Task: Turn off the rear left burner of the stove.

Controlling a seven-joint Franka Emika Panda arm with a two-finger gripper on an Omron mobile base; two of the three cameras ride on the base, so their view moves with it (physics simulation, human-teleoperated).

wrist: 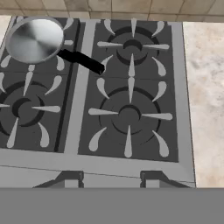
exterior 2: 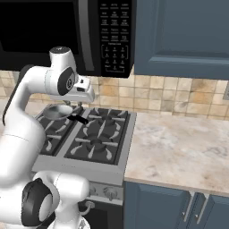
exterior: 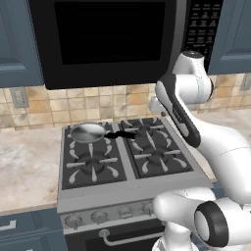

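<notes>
Steel stove (exterior: 128, 197) from the left base: pan (exterior: 88, 132) covers the rear left burner (exterior: 88, 135); I'd pinch 1 of the small stiff knobs (exterior: 99, 216), though my arm hides some. Right base: the gripper (exterior 2: 83, 96) hangs over the stove, opening unclear. Hand view: fingertips wide apart, holding nothing I can see.

I count four burners on the stove (exterior: 128, 191), one of them the rear left burner (wrist: 24, 19). On that one sits one steel pan (wrist: 35, 39). Above the stove hangs one microwave (exterior: 110, 39). Four knobs (exterior: 99, 216) show along the stove's front.
</notes>
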